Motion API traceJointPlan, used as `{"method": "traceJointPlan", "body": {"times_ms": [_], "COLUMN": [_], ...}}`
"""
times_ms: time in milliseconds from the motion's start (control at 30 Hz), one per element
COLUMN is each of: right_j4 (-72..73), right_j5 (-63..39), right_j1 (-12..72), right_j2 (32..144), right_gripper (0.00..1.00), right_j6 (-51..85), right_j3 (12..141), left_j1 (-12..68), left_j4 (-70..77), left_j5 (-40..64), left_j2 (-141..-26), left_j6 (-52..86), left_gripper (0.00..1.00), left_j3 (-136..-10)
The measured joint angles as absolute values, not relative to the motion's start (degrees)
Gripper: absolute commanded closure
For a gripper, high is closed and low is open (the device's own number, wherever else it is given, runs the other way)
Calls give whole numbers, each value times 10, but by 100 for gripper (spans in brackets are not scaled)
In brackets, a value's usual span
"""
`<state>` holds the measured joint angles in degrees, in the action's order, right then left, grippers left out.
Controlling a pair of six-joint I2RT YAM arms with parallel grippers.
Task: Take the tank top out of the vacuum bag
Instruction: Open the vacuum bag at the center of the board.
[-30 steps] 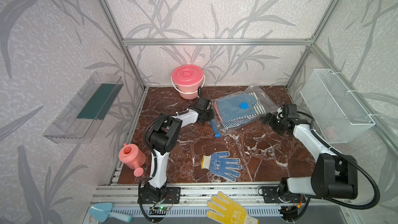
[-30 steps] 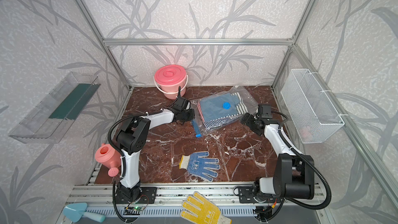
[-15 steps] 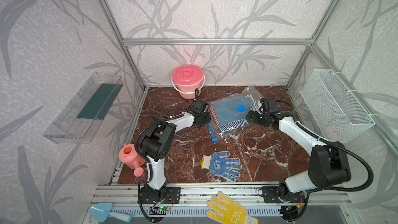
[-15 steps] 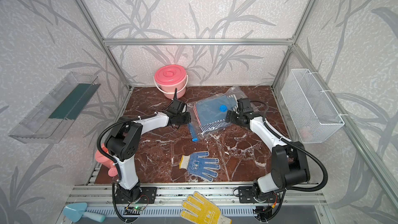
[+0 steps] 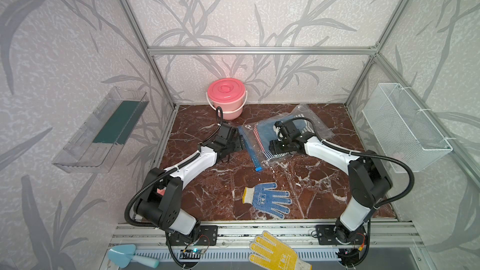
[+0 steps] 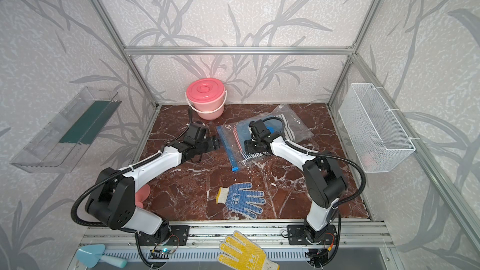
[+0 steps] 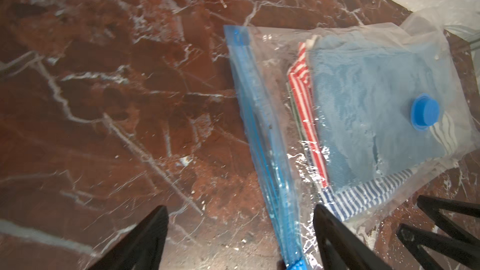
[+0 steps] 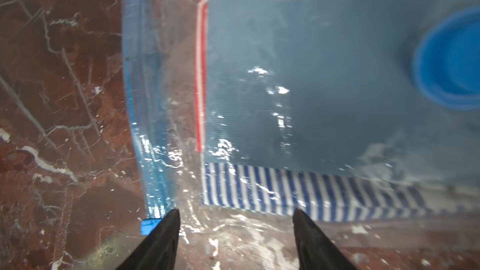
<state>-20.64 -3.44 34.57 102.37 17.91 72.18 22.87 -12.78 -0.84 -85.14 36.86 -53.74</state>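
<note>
A clear, crinkly plastic vacuum bag (image 5: 318,123) with a blue zip strip (image 7: 259,115) lies flat on my red-brown marble worktop (image 5: 220,177), with a folded blue tank top (image 7: 363,100) inside. My left end effector (image 7: 240,209) gapes wide at the strip. My right end effector (image 8: 236,211) is parted and empty at the bag's corner. I judge this the opening step: next, grip and part the zip.
</note>
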Motion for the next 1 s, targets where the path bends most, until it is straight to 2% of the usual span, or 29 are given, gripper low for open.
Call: {"method": "traceJointPlan", "body": {"times_ms": [333, 767, 1000], "right_j4": [-217, -288, -332], "right_j5": [-35, -4, 47], "right_j1": [408, 431, 447], "right_j2": [1139, 1242, 1300], "right_gripper": [36, 39, 50], "right_j6": [170, 157, 132], "right_j3": [844, 962, 1037], "left_j1": [189, 176, 176], "left_j4": [-179, -140, -133], "left_j5": [-33, -26, -19], "left_j2": [-814, -740, -735], "left_j6": [402, 411, 411], "left_gripper": [3, 2, 2], "left_j3": [-515, -444, -434]}}
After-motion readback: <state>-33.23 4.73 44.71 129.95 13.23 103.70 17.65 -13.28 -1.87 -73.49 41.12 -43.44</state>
